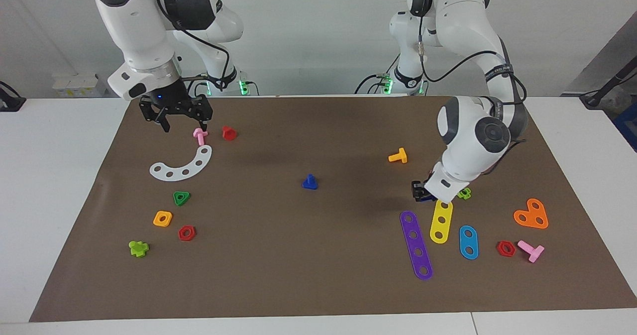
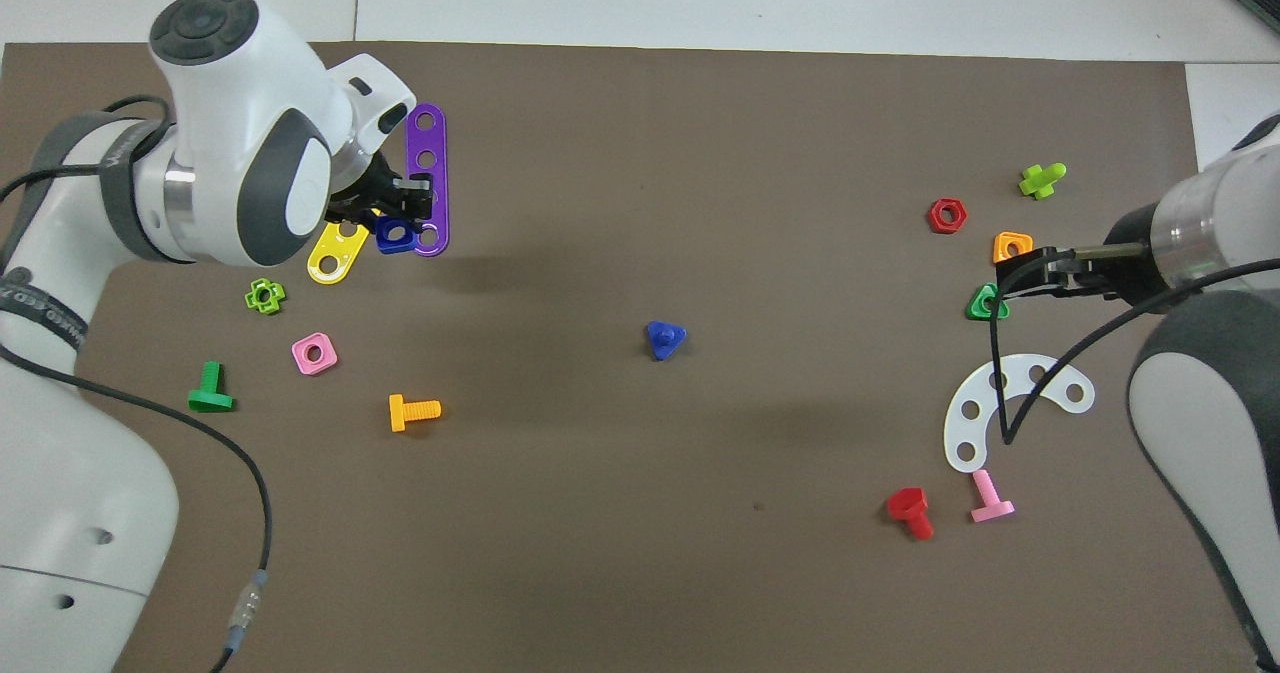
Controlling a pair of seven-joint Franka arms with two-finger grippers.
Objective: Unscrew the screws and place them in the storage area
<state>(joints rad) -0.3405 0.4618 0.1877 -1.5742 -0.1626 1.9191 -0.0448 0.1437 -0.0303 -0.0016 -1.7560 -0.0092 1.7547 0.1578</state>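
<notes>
My left gripper is low at the yellow strip and purple strip, its fingers closed on a blue square nut. The dark-blue bolt stands on its head mid-mat, well apart from both my grippers. My right gripper hangs over the mat above the green triangle nut and orange nut, fingers spread, waiting

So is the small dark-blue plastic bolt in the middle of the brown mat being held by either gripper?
No, the dark-blue bolt stands alone mid-mat, apart from the left gripper and the right gripper.
</notes>
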